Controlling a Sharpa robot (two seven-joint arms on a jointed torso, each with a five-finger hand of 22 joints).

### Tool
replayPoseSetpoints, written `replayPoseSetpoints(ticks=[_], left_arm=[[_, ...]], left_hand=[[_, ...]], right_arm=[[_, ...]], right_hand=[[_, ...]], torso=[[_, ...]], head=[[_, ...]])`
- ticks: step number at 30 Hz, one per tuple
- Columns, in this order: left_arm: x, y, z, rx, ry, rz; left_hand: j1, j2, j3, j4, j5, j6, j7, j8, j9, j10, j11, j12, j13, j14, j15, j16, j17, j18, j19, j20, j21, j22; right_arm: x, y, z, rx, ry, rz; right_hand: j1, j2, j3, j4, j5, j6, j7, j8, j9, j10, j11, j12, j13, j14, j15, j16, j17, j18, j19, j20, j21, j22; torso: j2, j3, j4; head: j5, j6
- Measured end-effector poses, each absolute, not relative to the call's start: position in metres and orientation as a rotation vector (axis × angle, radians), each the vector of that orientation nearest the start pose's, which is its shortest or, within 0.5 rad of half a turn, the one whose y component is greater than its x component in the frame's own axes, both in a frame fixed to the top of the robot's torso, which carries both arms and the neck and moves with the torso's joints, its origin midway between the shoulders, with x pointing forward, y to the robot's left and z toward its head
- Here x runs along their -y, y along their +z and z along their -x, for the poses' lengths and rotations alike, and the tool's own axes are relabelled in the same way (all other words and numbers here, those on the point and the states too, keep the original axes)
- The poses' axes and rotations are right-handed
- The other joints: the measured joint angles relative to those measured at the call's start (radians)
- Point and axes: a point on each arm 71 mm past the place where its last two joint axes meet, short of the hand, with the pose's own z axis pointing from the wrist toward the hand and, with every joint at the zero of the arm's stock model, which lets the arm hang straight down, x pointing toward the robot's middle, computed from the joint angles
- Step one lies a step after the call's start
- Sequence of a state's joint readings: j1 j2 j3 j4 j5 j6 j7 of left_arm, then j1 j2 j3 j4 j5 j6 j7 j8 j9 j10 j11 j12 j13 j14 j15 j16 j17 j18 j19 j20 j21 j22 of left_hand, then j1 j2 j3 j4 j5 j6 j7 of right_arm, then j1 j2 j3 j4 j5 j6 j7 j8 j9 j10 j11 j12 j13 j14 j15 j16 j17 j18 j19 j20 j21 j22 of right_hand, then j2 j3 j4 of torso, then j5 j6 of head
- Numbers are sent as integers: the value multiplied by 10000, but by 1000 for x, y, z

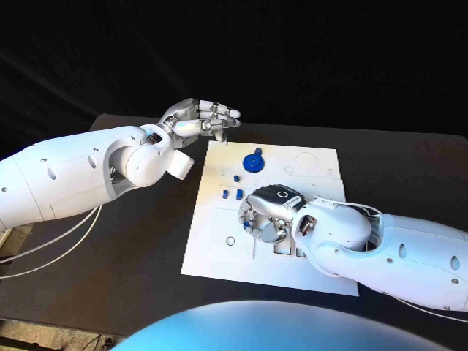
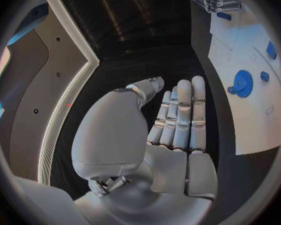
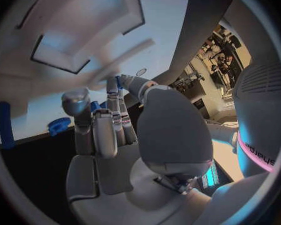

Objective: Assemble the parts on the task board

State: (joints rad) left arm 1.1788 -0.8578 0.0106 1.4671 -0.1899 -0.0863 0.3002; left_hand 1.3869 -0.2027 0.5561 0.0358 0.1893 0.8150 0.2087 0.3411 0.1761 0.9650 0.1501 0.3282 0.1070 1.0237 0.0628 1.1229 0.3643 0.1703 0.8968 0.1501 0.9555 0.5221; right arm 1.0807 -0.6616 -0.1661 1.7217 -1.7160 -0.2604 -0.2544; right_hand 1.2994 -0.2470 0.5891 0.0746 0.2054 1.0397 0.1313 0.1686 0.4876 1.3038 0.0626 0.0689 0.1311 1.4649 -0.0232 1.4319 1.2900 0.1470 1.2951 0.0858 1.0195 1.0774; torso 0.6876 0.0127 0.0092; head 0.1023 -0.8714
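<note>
Right hand (image 1: 268, 218) of mine hovers low over the white rectangular task board (image 1: 208, 248), fingers pinching a small blue plastic part (image 3: 118, 81) for seating, I judge, while my left hand (image 1: 197, 117) waits empty, fingers straight, beyond the blue round gear (image 1: 255, 161).

arms (image 1: 76, 175): white, rounded shells | hands (image 1: 197, 117): silver, jointed | cables: white, left arm

The left arm (image 1: 66, 175) reaches in from the near left, its hand (image 1: 197, 117) raised past the far left corner of the task board (image 1: 219, 248), fingers (image 2: 184, 110) straight and close together, holding nothing; the right arm (image 1: 403, 252) crosses from the near right, its hand (image 1: 265, 216) palm-down over the board, fingers (image 3: 106, 125) bent downward.
</note>
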Motion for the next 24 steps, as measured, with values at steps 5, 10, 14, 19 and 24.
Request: replayPoseSetpoints(ticks=[5, 10, 14, 19, 24], left_arm=[[-218, -177, -495, -16095, -16031, 9167], [-219, -177, -496, -16104, -16015, 9173], [-220, -177, -496, -16108, -15995, 9181], [-222, -177, -496, -16101, -15954, 9198], [-223, -178, -496, -16110, -15925, 9209]], left_hand=[[0, 0, 0, 0, 0, -37, -36, 0, 0, -55, 55, 56, 0, 0, 0, 0, 0, 0, 0, 0, 0, -10], [0, 0, 0, 0, 0, -36, -36, 0, 0, -55, 55, 56, 0, 0, 0, 0, -9, 0, 0, 0, 0, -10], [0, 0, 0, 0, 0, -36, -36, 0, 0, -55, 55, 56, 0, 0, 0, 0, -9, -1, 0, 0, 0, -10], [0, 0, 0, 0, 0, -36, -36, 0, 0, -55, 55, 56, 0, 0, 0, 0, -9, 0, 0, 0, 0, -10], [0, 0, 0, 0, 0, -36, -36, 0, 0, -55, 55, 56, 0, 0, 0, 0, -9, -1, 0, 0, 0, -10]], right_arm=[[67, -253, -376, -17650, 8076, 5118], [78, -251, -375, -17531, 8007, 4824], [92, -242, -373, -17346, 7961, 4563], [111, -223, -377, -17014, 7741, 4208], [144, -199, -390, -16758, 7121, 3608]], right_hand=[[-17, -85, -46, 14, 0, -264, 18, -153, -56, -159, 20, -2, -7, 1, 1, -39, -88, 0, 22, 22, 0, 5], [-5, -176, -78, 23, 0, -398, 6, -258, -79, -195, 56, -4, -17, 35, 35, -39, -128, -113, 87, 18, 0, 64], [-129, -301, -213, 70, 0, -441, 18, -277, -90, -231, 20, -4, 1, 35, 35, -39, -159, -157, 87, 18, 48, 79], [-203, -375, -424, 113, 0, -442, 19, -316, -90, -271, 54, -4, 3, 35, 35, -39, -177, -156, 124, 55, 48, 85], [-216, -387, -792, 123, 0, -484, 57, -316, -90, -792, 146, -4, -30, -3, 144, -39, -195, -156, 124, 55, -9, 69]], torso=[[-1, 0, 0], [-2, 7, 0], [-6, 5, -1], [-11, -3, -8], [-17, -6, -17]], head=[[-8, 32], [-19, 65], [-48, 102], [-105, 160], [-244, 229]])
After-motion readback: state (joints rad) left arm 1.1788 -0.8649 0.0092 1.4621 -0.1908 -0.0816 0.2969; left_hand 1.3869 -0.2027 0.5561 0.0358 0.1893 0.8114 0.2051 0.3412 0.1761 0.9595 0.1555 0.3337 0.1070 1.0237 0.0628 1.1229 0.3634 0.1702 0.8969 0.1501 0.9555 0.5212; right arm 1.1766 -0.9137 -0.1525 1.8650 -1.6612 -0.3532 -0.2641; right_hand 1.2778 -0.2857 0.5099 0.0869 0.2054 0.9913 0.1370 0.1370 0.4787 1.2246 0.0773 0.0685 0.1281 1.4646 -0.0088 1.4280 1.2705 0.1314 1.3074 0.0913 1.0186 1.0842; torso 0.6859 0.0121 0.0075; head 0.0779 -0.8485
